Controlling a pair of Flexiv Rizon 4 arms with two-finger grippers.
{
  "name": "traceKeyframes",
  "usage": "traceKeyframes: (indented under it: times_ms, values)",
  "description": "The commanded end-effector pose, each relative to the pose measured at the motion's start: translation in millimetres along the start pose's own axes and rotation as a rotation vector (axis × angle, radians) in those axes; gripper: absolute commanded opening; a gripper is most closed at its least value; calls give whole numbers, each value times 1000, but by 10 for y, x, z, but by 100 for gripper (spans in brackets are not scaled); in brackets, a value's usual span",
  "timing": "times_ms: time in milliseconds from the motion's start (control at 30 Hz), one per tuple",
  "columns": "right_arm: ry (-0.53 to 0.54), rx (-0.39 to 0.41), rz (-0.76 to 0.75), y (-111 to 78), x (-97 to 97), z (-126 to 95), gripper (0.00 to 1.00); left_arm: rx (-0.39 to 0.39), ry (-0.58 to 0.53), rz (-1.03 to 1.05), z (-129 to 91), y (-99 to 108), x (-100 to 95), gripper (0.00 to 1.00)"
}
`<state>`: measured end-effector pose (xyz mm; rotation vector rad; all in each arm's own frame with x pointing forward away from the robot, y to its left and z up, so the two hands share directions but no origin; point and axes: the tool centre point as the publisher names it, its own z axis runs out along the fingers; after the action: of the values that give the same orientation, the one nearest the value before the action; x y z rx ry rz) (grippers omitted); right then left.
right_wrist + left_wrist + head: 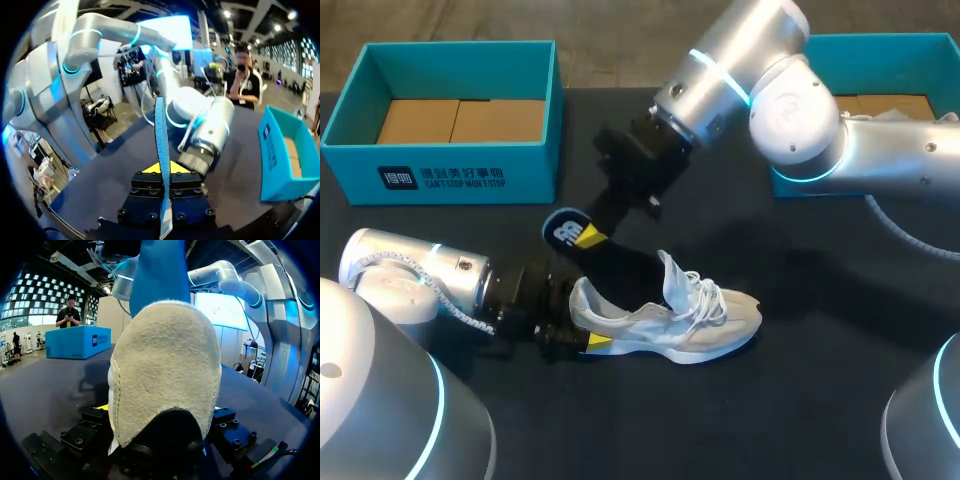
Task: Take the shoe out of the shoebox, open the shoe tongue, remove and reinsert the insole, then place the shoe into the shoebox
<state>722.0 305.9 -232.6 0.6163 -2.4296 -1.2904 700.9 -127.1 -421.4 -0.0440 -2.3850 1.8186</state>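
Observation:
A white shoe (700,325) stands upright on the black table, toe to the right, tongue and laces pulled up. My left gripper (582,318) holds its heel, one yellow-tipped finger on each side. In the left wrist view the suede heel (165,365) fills the space between the fingers. My right gripper (588,238) hangs just above the heel opening, shut on a blue insole (563,230). Its lower end drops toward the shoe's opening. The right wrist view has the insole (161,130) edge-on between the yellow tips of that gripper (163,169). The insole (160,270) rises behind the heel.
An open teal shoebox (440,165) with a cardboard floor stands at the back left. A second teal box (880,45) sits at the back right, partly behind my right arm. My left arm (205,125) lies low across the table's left front.

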Motion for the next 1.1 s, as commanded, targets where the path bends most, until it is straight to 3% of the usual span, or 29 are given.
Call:
traceKeyframes:
  times_ms: [33, 100, 333, 633, 1100]
  values:
    - [0, -109, -81, 77, 90, -151, 0, 0, -2, 0, -4, 55, -13, 0]
    - [-11, -100, -70, 148, 93, -190, 0, 0, -2, 0, -4, 55, -13, 0]
    - [-51, -184, -67, 335, 119, -390, 0, 0, -2, 0, -4, 55, -13, 0]
    - [-166, -265, 14, 585, 239, -789, 0, 0, -2, 0, -4, 55, -13, 0]
    - [-166, -265, 14, 585, 239, -789, 0, 0, -2, 0, -4, 55, -13, 0]
